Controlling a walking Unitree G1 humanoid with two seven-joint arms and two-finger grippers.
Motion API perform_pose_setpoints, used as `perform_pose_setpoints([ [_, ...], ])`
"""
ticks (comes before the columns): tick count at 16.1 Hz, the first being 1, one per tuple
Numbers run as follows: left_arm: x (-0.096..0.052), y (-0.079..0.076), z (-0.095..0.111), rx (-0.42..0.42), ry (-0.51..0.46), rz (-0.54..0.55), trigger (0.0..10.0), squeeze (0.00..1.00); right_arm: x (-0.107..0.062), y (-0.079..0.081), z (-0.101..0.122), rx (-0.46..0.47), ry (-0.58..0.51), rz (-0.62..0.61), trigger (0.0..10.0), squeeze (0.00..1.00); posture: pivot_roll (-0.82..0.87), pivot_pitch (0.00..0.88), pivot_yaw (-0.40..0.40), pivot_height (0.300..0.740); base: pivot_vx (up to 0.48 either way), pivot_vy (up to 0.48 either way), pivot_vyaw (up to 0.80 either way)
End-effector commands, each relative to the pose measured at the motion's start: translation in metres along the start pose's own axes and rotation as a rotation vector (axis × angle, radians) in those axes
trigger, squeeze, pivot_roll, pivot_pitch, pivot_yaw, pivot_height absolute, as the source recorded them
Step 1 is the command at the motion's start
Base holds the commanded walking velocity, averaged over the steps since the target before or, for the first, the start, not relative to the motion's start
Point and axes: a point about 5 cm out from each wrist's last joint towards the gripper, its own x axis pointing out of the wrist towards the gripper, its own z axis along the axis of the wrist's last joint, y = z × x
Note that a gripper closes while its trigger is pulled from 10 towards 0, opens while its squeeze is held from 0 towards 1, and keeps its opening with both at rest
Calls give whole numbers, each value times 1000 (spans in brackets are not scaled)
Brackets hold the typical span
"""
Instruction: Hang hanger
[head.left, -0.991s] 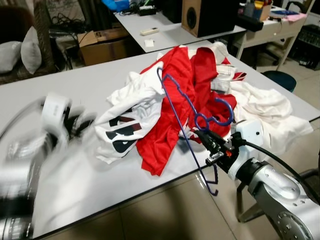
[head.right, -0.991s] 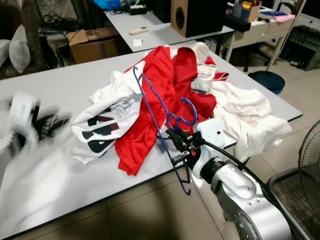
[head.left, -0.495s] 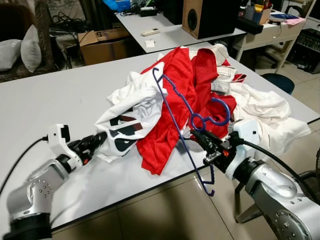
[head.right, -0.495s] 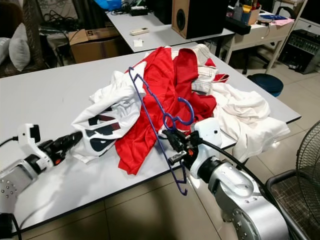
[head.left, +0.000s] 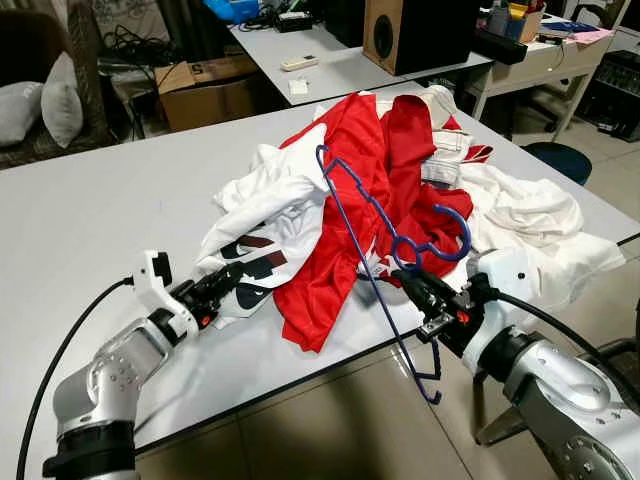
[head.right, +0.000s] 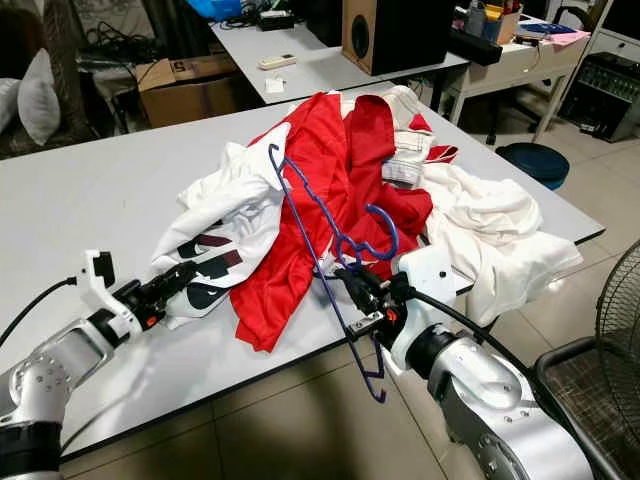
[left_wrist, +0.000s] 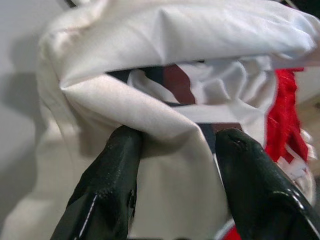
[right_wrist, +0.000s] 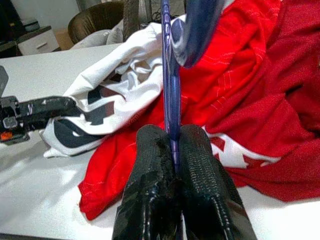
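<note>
A thin blue hanger (head.left: 372, 240) stands tilted above the clothes pile, its hook (head.left: 440, 236) curling over the red cloth and its lower corner hanging past the table's front edge. My right gripper (head.left: 418, 290) is shut on the hanger's wire near the hook. A white shirt with black and red print (head.left: 262, 240) lies at the pile's left side. My left gripper (head.left: 222, 285) is at that shirt's lower edge, its fingers (left_wrist: 115, 175) open with a fold of white cloth (left_wrist: 165, 120) between them. Red garments (head.left: 365, 170) lie across the pile's middle.
More white clothing (head.left: 530, 220) spreads to the table's right corner. The grey table (head.left: 90, 210) is bare on its left half. Behind stand a second table (head.left: 340, 65) with a speaker box (head.left: 410, 30), a cardboard box (head.left: 210, 90) and a chair (head.left: 40, 90).
My left gripper has moved right along the table to the white shirt's edge, and the shirt's fold now sits between its fingers. The hanger sits much as before in my right gripper.
</note>
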Motion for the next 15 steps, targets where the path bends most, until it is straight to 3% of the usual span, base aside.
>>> perform_pose_setpoints([
  [1, 3, 4, 3, 28, -18, 53, 0, 0, -3, 1, 4, -7, -13, -4, 10000, 0, -124, 0, 111, 740, 0, 0, 0],
  [3, 5, 8, 10, 61, -65, 108, 0, 0, -5, 2, 4, -5, -13, -10, 10000, 0, -124, 0, 113, 740, 0, 0, 0],
  [4, 5, 9, 12, 123, -65, 135, 0, 0, -5, 2, 3, -3, -12, -13, 10000, 0, -124, 0, 113, 740, 0, 0, 0],
  [6, 7, 8, 14, 331, -39, 195, 0, 0, -5, 2, 3, -5, -13, -16, 10000, 0, -119, 0, 109, 740, 0, 0, 0],
  [10, 9, 0, 18, 385, -114, 183, 0, 0, -4, 1, 5, -10, -19, -21, 10000, 0, -114, 0, 101, 740, 0, 0, 0],
  [13, 10, -3, 28, 476, -181, 208, 0, 0, -3, -1, 6, -16, -22, -25, 10000, 0, -111, 0, 96, 740, 0, 0, 0],
  [15, 14, -9, 44, 637, -208, 224, 0, 0, -1, -4, 9, -20, -38, -33, 10000, 0, -104, 0, 94, 740, 0, 0, 0],
])
